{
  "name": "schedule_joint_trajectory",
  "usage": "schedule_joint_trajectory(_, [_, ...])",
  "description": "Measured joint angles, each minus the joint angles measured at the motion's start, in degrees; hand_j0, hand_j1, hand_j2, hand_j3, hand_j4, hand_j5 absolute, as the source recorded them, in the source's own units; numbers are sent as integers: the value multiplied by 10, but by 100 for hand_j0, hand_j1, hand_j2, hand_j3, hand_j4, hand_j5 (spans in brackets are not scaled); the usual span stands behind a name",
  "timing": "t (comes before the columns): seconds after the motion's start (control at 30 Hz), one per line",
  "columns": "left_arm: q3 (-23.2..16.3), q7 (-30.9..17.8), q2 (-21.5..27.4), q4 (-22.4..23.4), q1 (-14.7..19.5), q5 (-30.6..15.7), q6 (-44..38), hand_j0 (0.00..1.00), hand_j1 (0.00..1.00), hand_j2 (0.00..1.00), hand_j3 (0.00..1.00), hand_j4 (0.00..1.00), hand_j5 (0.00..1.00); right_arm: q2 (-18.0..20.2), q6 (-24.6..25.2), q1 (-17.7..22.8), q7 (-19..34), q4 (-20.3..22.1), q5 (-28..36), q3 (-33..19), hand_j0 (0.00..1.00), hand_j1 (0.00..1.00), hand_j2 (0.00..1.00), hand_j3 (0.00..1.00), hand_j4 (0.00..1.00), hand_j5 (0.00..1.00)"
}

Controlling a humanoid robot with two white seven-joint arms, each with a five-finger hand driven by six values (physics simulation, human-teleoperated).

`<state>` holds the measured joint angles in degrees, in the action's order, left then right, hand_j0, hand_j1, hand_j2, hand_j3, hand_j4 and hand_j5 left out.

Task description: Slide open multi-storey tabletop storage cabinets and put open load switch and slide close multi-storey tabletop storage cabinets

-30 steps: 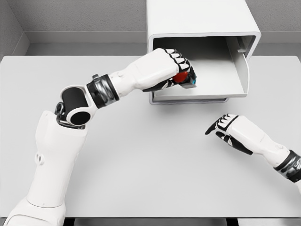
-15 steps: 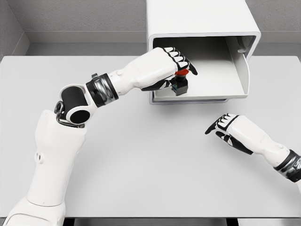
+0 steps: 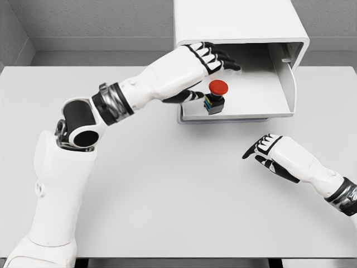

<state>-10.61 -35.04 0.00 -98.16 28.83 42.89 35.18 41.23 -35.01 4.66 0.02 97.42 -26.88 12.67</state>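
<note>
Inside the pulled-out drawer [image 3: 245,106] of the cabinet [image 3: 234,19], switch [image 3: 215,96] stands upright near front lip; left hand [image 3: 198,64] fingers spread, holding nothing; right hand [image 3: 276,153] loosely open on table [image 3: 167,184].

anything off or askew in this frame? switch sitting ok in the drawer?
Nothing stands out. The black load switch with the red mushroom button stands upright on the floor of the white cabinet's pulled-out drawer, near its front left. The left hand is open above it, not gripping. The right hand is open over the grey table.
</note>
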Motion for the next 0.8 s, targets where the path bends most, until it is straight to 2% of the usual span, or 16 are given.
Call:
schedule_joint_trajectory(0.1, [27, 0, 0, -18, -2, -24, 0, 100, 100, 100, 100, 100, 100, 1, 0, 1, 0, 8, -1, 0, 51, 51, 51, 51, 51, 51])
schedule_joint_trajectory(0.13, [37, 0, 0, -24, -13, -38, 0, 100, 100, 100, 100, 100, 100, 1, 0, 1, 0, 12, -1, 0, 51, 51, 51, 51, 51, 51])
schedule_joint_trajectory(0.23, [81, 0, 13, -39, -24, -113, 0, 100, 100, 100, 100, 100, 100, 3, 0, 2, 0, 23, -1, 1, 51, 51, 51, 51, 51, 51])
schedule_joint_trajectory(0.3, [121, 0, 45, -43, -72, -169, 0, 100, 100, 100, 100, 100, 100, 3, 0, 1, 1, 27, -1, 1, 51, 51, 51, 51, 51, 51])
schedule_joint_trajectory(0.37, [177, 0, 77, -42, -131, -213, 1, 100, 100, 100, 100, 100, 100, 3, 0, -18, 1, 29, -1, 4, 51, 51, 51, 51, 51, 51])
schedule_joint_trajectory(0.47, [264, 0, 112, -25, -228, -245, 0, 100, 100, 100, 100, 100, 100, 3, 0, -31, 0, 31, 2, 11, 51, 51, 51, 51, 51, 51])
schedule_joint_trajectory(0.53, [315, 0, 140, 13, -258, -253, 0, 100, 100, 100, 100, 100, 100, 2, 0, -34, 0, 32, 3, 14, 51, 51, 51, 51, 51, 51])
schedule_joint_trajectory(0.63, [353, 0, 175, 86, -262, -256, 0, 100, 100, 100, 100, 100, 100, 0, 0, -40, 0, 32, 5, 17, 51, 51, 51, 51, 51, 51])
schedule_joint_trajectory(0.8, [369, 0, 195, 134, -266, -255, 0, 100, 100, 100, 100, 100, 100, -2, 0, -57, -1, 32, 7, 30, 51, 51, 51, 51, 51, 51])
